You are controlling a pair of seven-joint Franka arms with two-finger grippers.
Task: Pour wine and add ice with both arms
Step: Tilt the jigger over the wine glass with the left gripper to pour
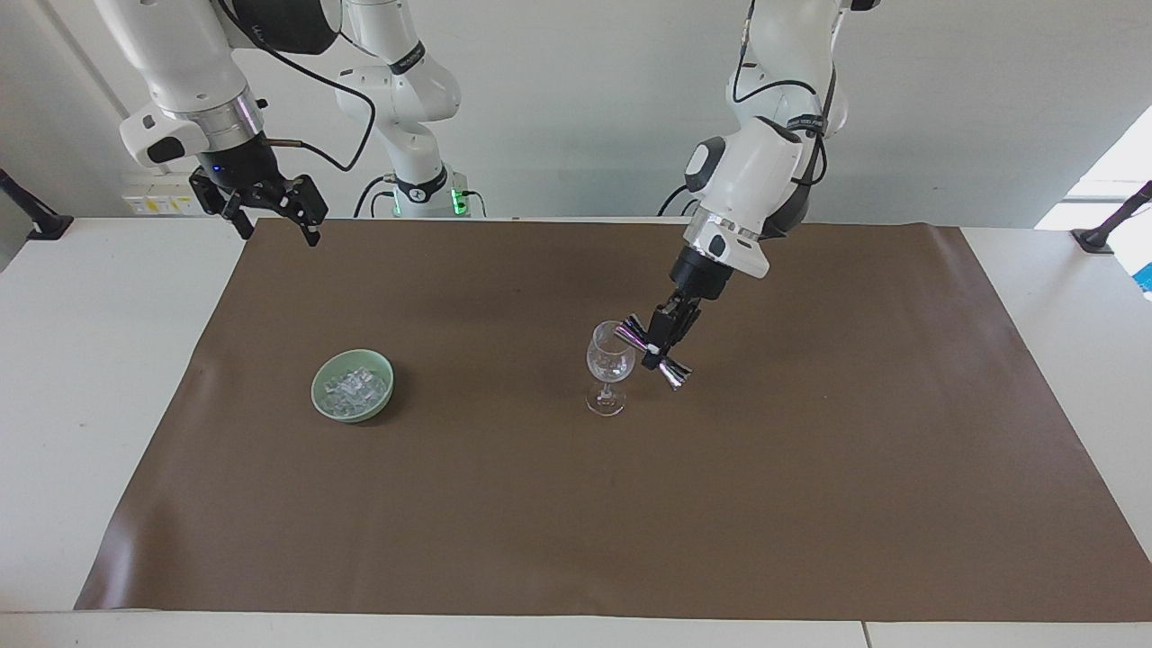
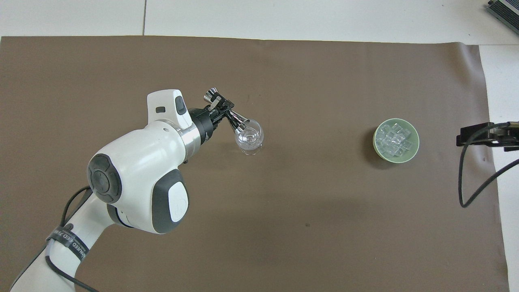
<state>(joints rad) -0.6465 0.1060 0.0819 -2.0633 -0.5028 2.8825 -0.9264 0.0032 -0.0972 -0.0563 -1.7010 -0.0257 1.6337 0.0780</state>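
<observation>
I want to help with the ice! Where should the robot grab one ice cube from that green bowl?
Probably from straight above. The ice lies piled in the green bowl, whose rim blocks any sideways reach. The open right gripper could pinch a top chunk on two opposite sides, fingers pointing down.

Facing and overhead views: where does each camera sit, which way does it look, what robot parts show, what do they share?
Facing view: high across the table, looking at the robots; both arms show, cut off at the top, left pincer holding a jigger tipped over the glass, right pincer waiting open.
Overhead view: above the robots' end, looking forward and down; left arm, right pincer tip.
Shared: glass, jigger, ice bowl, brown mat.
</observation>
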